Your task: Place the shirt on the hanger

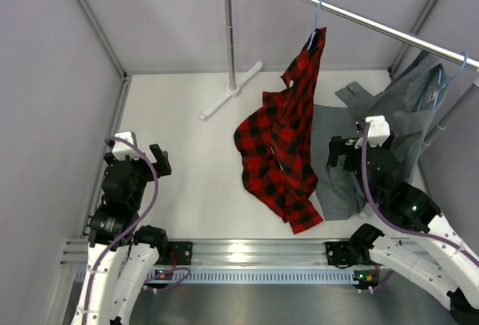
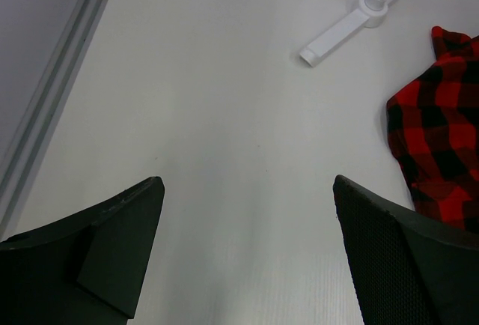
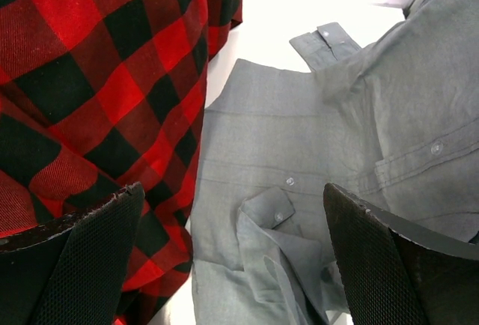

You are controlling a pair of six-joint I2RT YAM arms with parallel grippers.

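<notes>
The red-and-black plaid shirt (image 1: 281, 145) hangs by one shoulder from the light-blue hanger (image 1: 316, 22), whose hook sits on the rail. Only the hook and part of the frame show; the rest is hidden in the cloth. The shirt's lower part lies bunched on the white table. My left gripper (image 1: 137, 156) stands open far to the left, over bare table (image 2: 247, 190), with the shirt (image 2: 441, 145) at the right edge of its view. My right gripper (image 1: 346, 153) is open just right of the shirt (image 3: 97, 78), above grey cloth (image 3: 233, 190), and holds nothing.
A grey garment (image 1: 397, 115) hangs from a second blue hanger (image 1: 443, 78) at the right and spills onto the table (image 3: 299, 153). The rail (image 1: 374, 22) runs diagonally on a white pole (image 1: 230, 33) with a foot (image 1: 228, 93) (image 2: 352, 22). Walls enclose the table.
</notes>
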